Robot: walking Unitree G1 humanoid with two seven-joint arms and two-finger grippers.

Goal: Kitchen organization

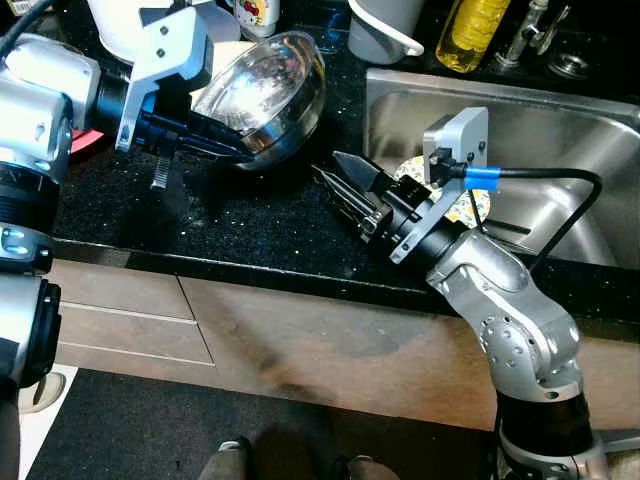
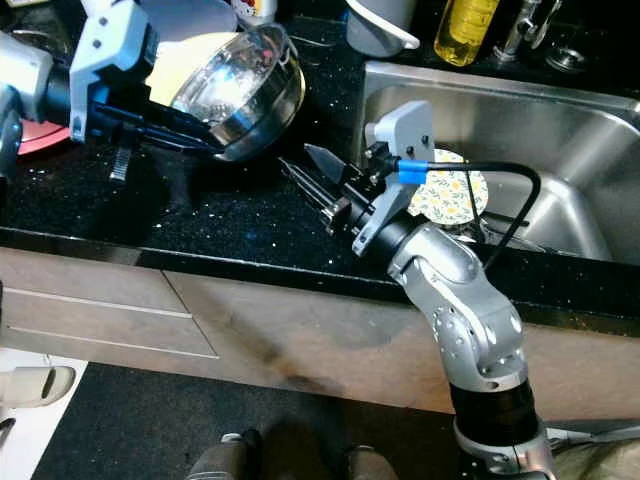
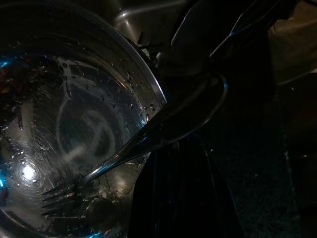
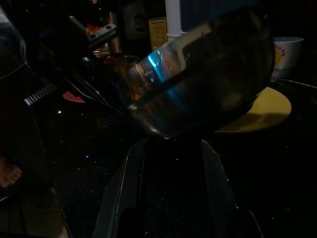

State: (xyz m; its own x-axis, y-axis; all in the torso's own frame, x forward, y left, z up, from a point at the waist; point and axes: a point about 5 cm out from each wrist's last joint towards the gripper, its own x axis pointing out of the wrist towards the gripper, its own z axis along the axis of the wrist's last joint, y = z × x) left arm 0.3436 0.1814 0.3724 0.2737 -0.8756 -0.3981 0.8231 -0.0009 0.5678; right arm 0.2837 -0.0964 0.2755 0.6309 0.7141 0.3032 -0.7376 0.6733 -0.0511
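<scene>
The left gripper [image 1: 235, 150] is clamped on the rim of the steel bowl [image 1: 265, 95], tipping it up off the black counter [image 1: 200, 215] beside the sink [image 1: 520, 130] — probably to drain it. The right gripper [image 1: 345, 185] waits nearby, fingers spread and empty.

The head views are evenly lit and sharp, with strong glare thrown off the tilted shiny steel bowl [image 1: 265, 95] and sparkle on the speckled black stone counter [image 1: 230, 220]. Both wrist views are very dark; highlights and water droplets inside the bowl are resolved, and other objects show dimly.
</scene>
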